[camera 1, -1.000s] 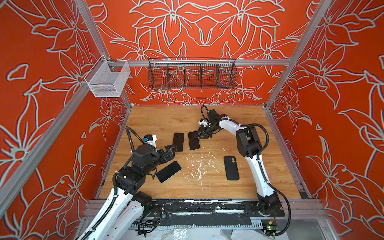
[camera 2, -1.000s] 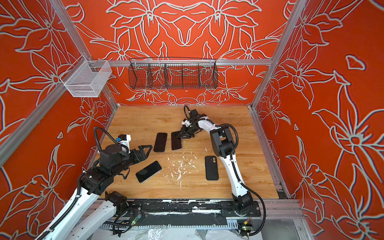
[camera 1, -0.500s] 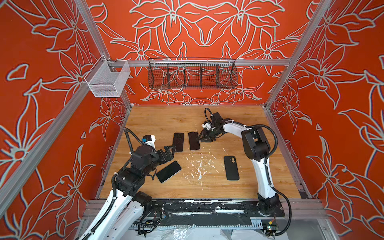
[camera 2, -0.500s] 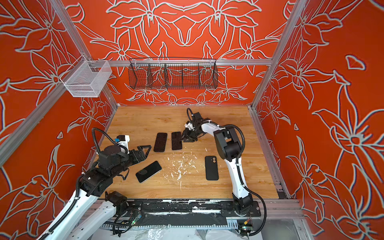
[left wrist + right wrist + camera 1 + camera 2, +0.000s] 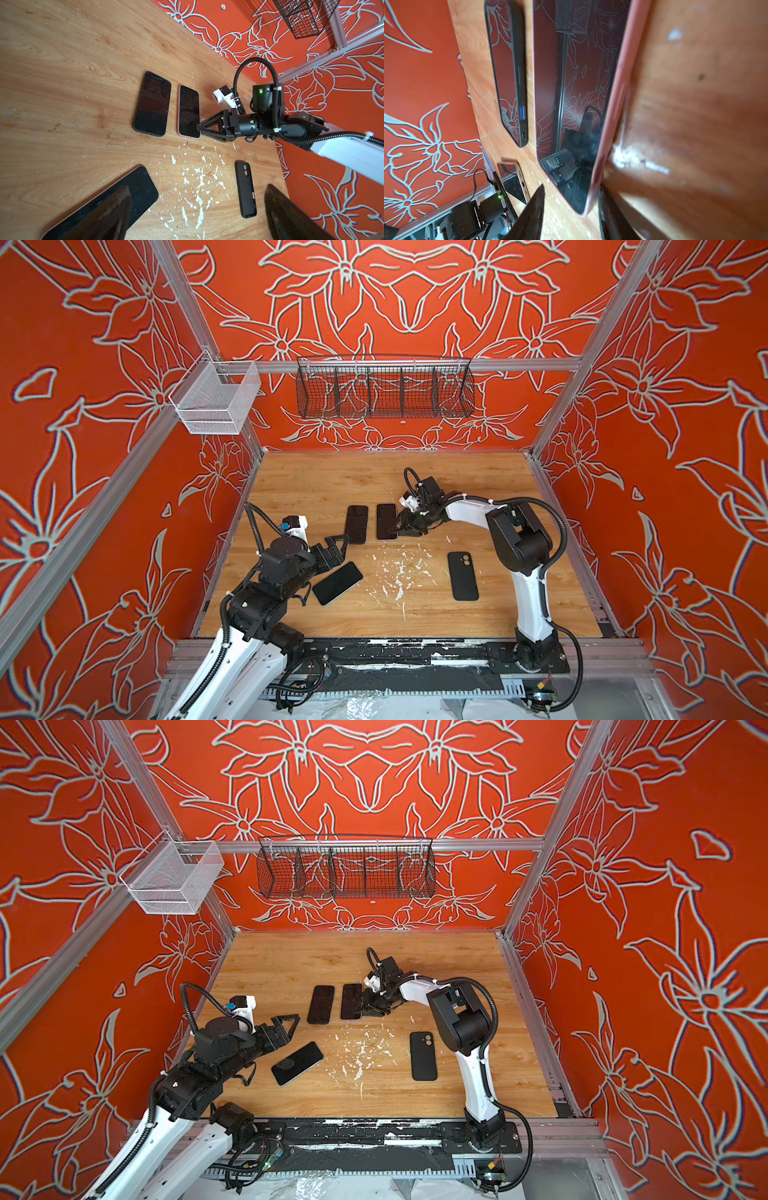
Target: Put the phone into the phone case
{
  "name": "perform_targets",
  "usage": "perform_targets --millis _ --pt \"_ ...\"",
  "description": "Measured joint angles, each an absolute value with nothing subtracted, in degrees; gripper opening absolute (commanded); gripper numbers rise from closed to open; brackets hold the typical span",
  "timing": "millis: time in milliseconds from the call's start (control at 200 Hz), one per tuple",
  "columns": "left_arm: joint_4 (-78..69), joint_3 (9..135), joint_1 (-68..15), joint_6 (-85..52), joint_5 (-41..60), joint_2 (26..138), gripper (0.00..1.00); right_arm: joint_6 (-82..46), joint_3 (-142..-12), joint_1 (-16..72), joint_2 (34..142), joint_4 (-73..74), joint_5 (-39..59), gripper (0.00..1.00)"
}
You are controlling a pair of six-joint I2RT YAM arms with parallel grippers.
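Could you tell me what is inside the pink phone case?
A phone lies screen-up in the pink case, filling it to the rim. The phone's back and the case's inner floor are covered, so unseen.

Both top views: looking steeply down from high up, well back from the pink-cased phone [image 5: 386, 521] on the arm-base side, facing the back wall [image 5: 395, 302], taking in the whole table [image 5: 332, 477]; sharing almost the entire scene, offsetting it only slightly sideways.

Left wrist: viewing the pink-cased phone [image 5: 188, 112] from well apart, low over the wood, facing the right arm [image 5: 291, 128] beyond it.

Right wrist: sitting just beside the pink-cased phone [image 5: 577, 83], skimming along its screen, very near, partly blurring.

Sharing that phone and the black-cased phone [image 5: 152, 104] beside it across all four.
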State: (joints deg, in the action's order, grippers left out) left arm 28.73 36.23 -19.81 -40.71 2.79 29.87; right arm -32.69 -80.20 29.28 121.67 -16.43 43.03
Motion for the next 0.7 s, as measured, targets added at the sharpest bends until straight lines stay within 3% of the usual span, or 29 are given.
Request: perform_targets --millis 280,540,701 --pt "37.04 36.25 -19.81 -45.25 -2.55 30.55 0.98 -33.10 -76.73 30.00 116.31 -17.80 39.42 0.43" --pt "48.42 37.17 -19.79 -52.80 -4.89 38.81 0.97 -32.86 -72.07 32.42 100.82 -16.86 32.99 0.44" --pt "50.61 36.84 -18.96 -55.64 -5.19 44.51 0.97 -32.34 -68.86 36.47 98.28 -14.66 29.26 0.45"
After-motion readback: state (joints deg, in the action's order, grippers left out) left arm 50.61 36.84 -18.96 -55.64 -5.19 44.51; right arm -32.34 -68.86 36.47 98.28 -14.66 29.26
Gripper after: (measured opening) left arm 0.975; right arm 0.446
